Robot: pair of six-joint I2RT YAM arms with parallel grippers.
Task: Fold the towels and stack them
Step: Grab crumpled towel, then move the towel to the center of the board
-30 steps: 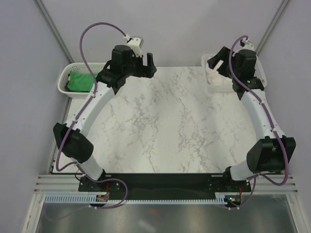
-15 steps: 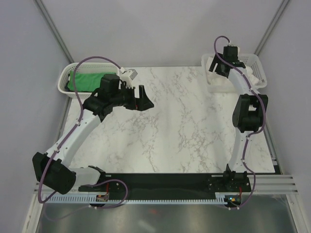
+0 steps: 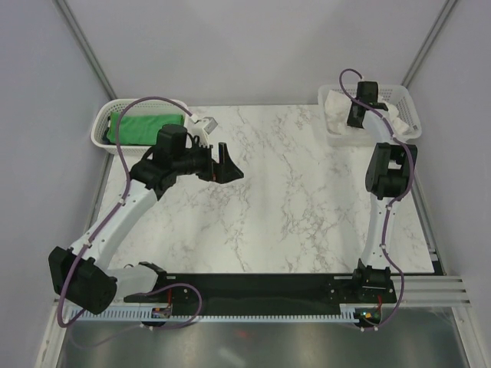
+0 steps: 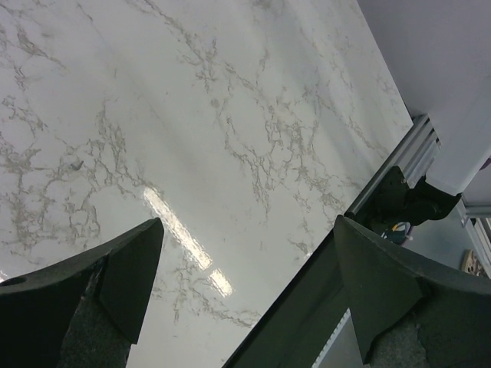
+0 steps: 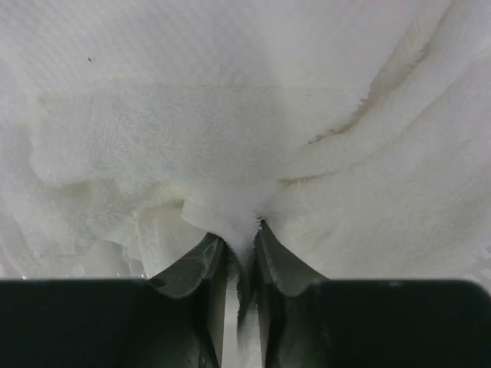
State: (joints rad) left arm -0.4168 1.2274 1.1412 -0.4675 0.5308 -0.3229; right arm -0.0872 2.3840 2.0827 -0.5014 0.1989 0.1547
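Note:
A crumpled white towel (image 3: 335, 107) lies in the white mesh basket (image 3: 407, 107) at the back right. My right gripper (image 3: 354, 119) reaches down into that basket. In the right wrist view its jaws are shut on a pinched fold of the white towel (image 5: 230, 115), the cloth squeezed between the two fingertips at the right gripper (image 5: 239, 238). A bright green towel (image 3: 146, 127) lies in the basket (image 3: 101, 130) at the back left. My left gripper (image 3: 226, 162) hovers over the marble table right of that basket, open and holding nothing (image 4: 245, 276). No navy towel shows.
The marble table top (image 3: 284, 199) stretches between the two baskets. A black rail and a metal frame (image 4: 399, 161) run along the table's near edge, with the arm bases (image 3: 360, 280) on it. Grey walls close in the back and sides.
My right gripper has dropped into the right basket and closed on the white towel. The left arm has swung down and toward the table's near edge, its gripper still open.

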